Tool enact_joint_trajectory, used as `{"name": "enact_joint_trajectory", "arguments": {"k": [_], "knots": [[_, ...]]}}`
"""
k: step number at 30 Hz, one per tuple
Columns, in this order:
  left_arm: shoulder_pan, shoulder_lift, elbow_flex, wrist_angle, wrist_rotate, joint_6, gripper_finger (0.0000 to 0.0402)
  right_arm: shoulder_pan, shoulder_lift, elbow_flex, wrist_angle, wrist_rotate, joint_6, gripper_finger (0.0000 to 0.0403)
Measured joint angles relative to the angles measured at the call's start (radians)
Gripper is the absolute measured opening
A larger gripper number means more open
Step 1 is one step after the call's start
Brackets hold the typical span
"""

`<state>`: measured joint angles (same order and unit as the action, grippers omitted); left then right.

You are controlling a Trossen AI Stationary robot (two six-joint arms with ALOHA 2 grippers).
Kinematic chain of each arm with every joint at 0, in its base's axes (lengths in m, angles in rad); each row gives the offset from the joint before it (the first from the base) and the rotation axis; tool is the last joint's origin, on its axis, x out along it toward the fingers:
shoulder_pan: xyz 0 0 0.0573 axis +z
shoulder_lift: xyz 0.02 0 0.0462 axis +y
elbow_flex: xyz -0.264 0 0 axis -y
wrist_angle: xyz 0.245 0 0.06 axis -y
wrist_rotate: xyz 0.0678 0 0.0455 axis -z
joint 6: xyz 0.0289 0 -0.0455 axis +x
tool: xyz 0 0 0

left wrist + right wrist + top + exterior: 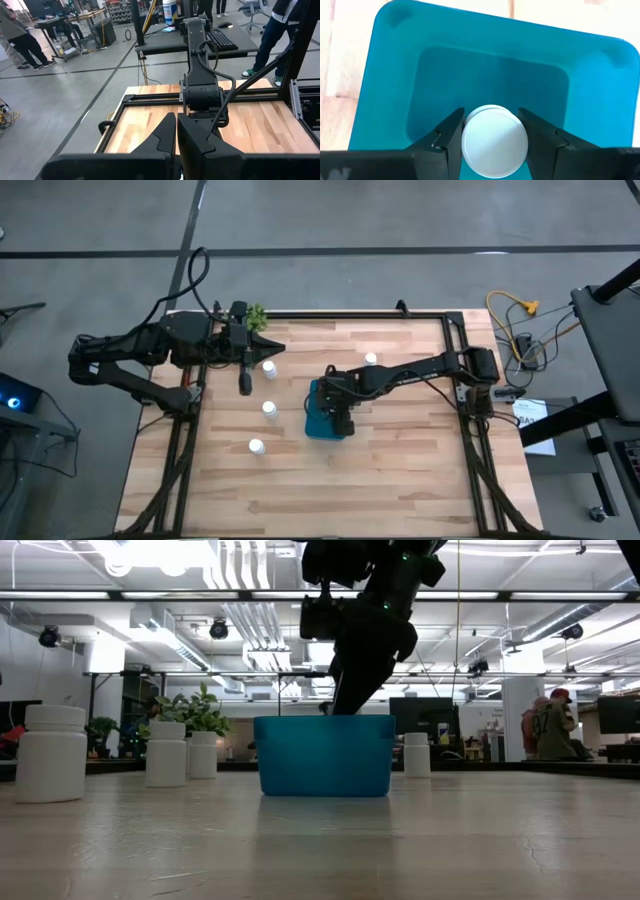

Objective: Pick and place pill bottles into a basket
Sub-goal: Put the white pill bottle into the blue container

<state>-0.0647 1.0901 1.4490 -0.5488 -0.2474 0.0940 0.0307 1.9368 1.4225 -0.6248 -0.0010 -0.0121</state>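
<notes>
- Where the right gripper (492, 142) hangs over the basket (395, 75), its two dark fingers (447, 137) are clamped on a white pill bottle (494, 141), one on each side of the round cap.
- Right wrist view: held bottle sits squarely between the fingers, above the basket's open inside; the teal floor shows beyond the cap.
- High view: right arm reaches across from the right edge of the table (400, 470); right gripper (340, 415) is directly over the basket (318, 424), which stands near the middle of the table.
- Low view: the arm comes down from above to the basket's (325, 755) rim; how far the bottle is inside, cannot tell.
- Loose bottles on the table, high view: one (269, 368) near the left gripper, one (269, 409) just left of the basket, one (257, 446) further toward the front, one (371, 360) behind the right arm. All apart from the basket.
- Left gripper (245, 385) is at the back left of the table, near a small green plant (257, 315); left wrist view shows its fingers (160, 140) pressed together, holding nothing.
</notes>
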Motion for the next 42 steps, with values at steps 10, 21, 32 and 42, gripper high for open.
{"name": "enact_joint_trajectory", "arguments": {"k": [10,21,32,42], "knots": [[0.000,0.001,0.000,0.000,0.000,0.000,0.0000,0.000,-0.065,-0.067,0.050,0.001,0.029,0.0147],[0.000,-0.001,0.000,0.000,0.000,0.000,0.0000,-0.002,-0.066,-0.109,0.064,0.028,0.038,0.0147],[0.000,0.000,0.000,0.000,0.000,0.000,0.0000,-0.012,-0.066,-0.112,0.086,0.031,0.015,0.0168],[0.000,0.000,0.000,0.000,0.000,0.000,0.0000,-0.012,-0.066,-0.118,0.078,0.030,0.006,0.0200]]}}
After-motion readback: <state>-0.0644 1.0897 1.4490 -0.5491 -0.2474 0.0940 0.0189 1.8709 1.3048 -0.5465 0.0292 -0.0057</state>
